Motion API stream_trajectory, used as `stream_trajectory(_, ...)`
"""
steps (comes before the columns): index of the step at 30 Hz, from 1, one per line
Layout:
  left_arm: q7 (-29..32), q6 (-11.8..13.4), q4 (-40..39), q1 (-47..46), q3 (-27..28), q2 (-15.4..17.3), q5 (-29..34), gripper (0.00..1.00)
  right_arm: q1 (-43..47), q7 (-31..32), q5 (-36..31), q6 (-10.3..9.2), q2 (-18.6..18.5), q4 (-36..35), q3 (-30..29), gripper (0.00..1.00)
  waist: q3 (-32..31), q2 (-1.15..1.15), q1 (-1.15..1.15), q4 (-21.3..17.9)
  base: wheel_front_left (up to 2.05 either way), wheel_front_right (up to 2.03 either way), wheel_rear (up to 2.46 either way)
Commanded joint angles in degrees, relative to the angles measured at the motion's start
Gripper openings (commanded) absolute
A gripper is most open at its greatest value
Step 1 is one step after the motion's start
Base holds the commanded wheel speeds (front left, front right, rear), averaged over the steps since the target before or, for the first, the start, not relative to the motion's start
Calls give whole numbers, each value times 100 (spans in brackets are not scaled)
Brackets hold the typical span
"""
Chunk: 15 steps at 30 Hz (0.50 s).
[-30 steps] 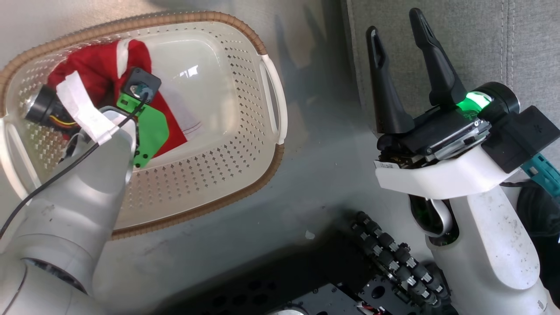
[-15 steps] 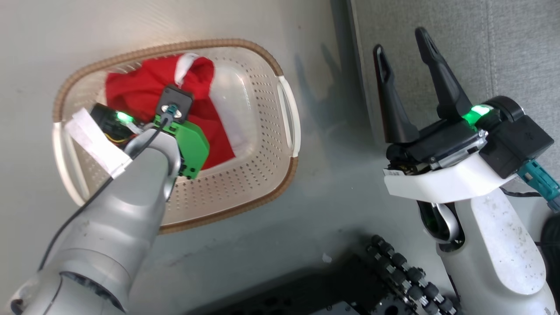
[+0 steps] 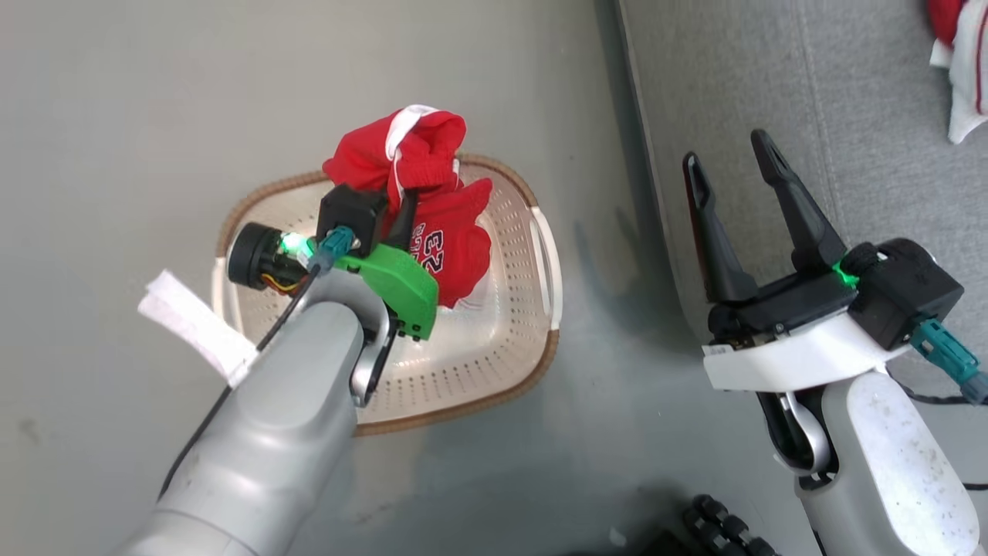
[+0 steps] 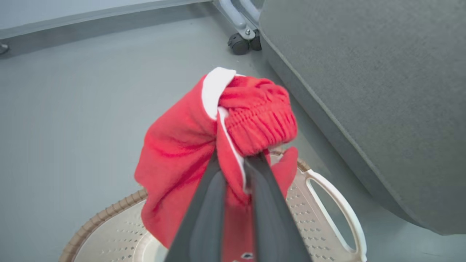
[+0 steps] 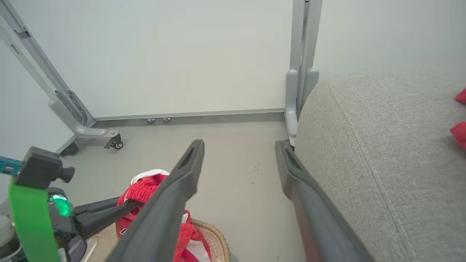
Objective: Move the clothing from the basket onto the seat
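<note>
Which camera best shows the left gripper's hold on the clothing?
Left wrist view: the left gripper pinches the clothing under its elastic band. Head view shows it hanging above the basket; right wrist view shows it side-on, partly hidden.

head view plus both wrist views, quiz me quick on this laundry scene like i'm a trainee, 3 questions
1. True or false: the left gripper is shut on the red shiny garment with white trim.
2. Where does the cream perforated plastic basket with the brown woven-look rim stand? A) on the grey floor beside the large grey woven-fabric seat cushion; B) on top of that cushion; C) on a wooden table.
3. Fill in: the right gripper holds nothing and its jaws stand ____.

Key: 1 true; 2 A; 3 open.
</note>
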Motion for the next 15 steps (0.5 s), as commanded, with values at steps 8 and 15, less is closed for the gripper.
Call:
stream_trajectory(8,-2,105,-1615,850,428,264,241,0,477,264,-61,-2,-5,-103,-158,100,-1233,0,1,508,0,0,0)
stream_trajectory(15,-2,123,-2845,1314,760,450,387,0,748,453,-96,-2,-7,-194,-278,100,-1724,0,1,686,0,0,0)
